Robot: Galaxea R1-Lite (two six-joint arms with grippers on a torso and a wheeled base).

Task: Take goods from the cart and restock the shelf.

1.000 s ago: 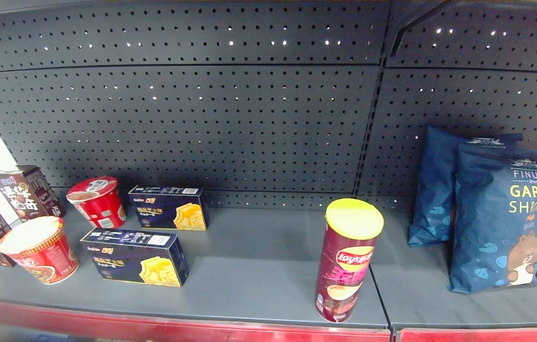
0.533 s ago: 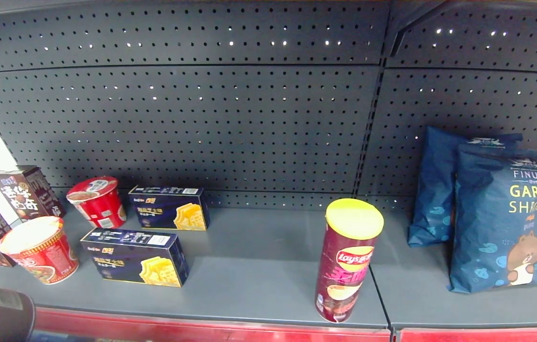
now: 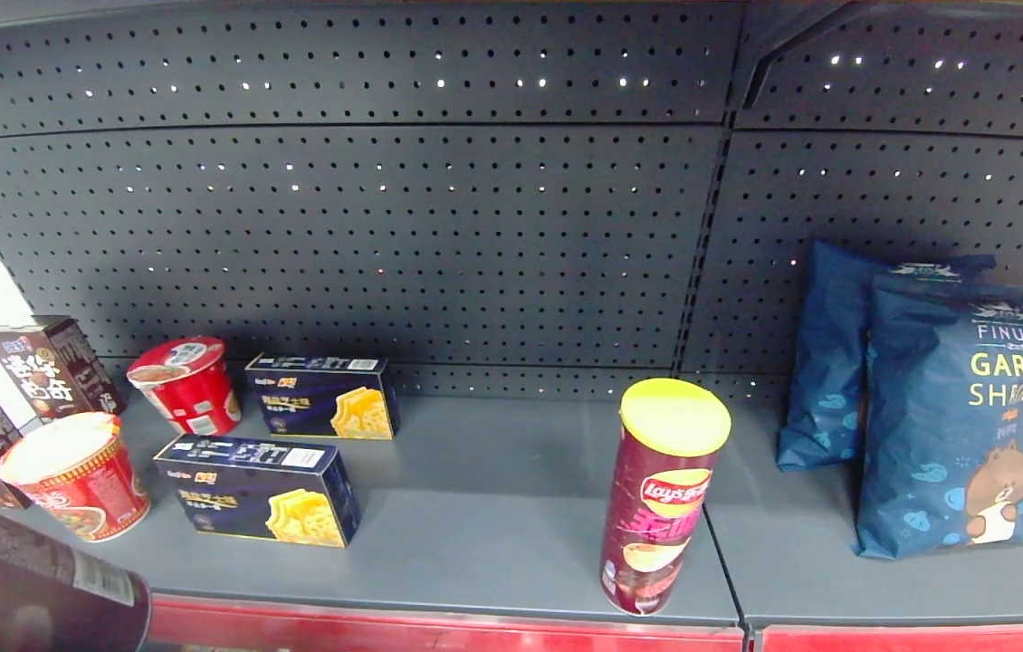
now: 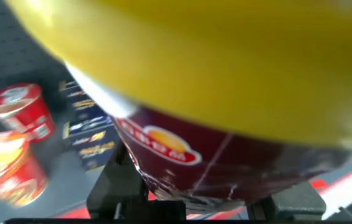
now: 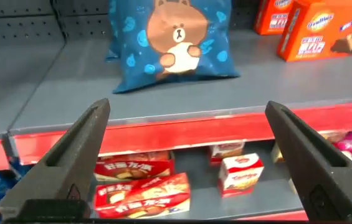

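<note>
While the left gripper (image 4: 200,205) clamps the held can (image 3: 32,589), dark fingers (image 4: 116,190) sit on either side of the maroon body low down, with the yellow lid end nearest the wrist camera. From the head view that can sits at the near left corner, below and in front of the shelf (image 3: 493,507) lip, just ahead of the noodle cup (image 3: 77,471). Its long axis looks tilted, not upright; I can't tell the exact lean. The key relation is that the bare stretch of shelf lies forward and to the right of the held can, between the boxes (image 3: 258,489) and the shelf can (image 3: 661,498) that stands upright near the front edge. The left arm is clearly the nearer one for that gap. The right gripper (image 5: 188,106) hangs with its fingers spread wide and nothing between them, facing the red shelf edge below the blue bag (image 5: 172,37), well apart from the gap. My read is that the can needs lifting over the lip and righting to vertical before set-down. The risk is clipping the front box or cup on the way in.
</note>
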